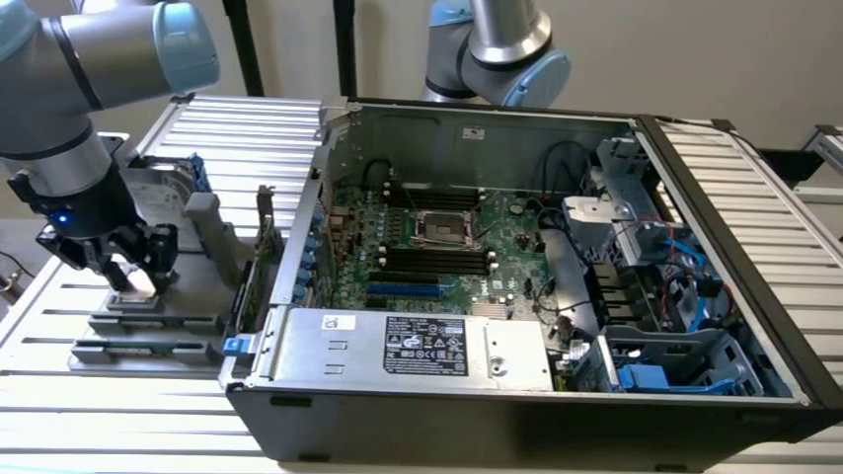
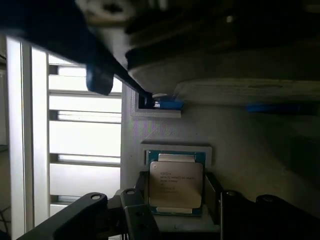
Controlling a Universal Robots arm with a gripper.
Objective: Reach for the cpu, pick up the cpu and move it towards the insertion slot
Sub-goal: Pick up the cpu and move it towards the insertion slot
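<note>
Beside the open case, on the exterior view's left: the black two-fingered gripper on the grey-and-blue robot arm is hanging low over a grey plastic holder; the holder is lying on the ribbed white metal table
Cpu: the small flat square cpu, with a silver-grey metal lid and a green rim, is lying flat in the holder's pale square frame; it is sitting directly under the gripper, outside the case
Tool state: the dark fingers are open on either side of the cpu; the gripper is not gripping the chip between them while the chip is resting in its frame
Insertion slot: the square insertion slot, with a shiny silver metal frame and a dark centre, is sitting on the green motherboard inside the black computer case; it is lying well apart from the cpu, toward the exterior view's right
Nearby: an upright silver hard drive with blue brackets is standing just behind the gripper; long black memory slots are running just beside the insertion slot; a silver power supply box with a printed label is lying along the case's near edge
</note>
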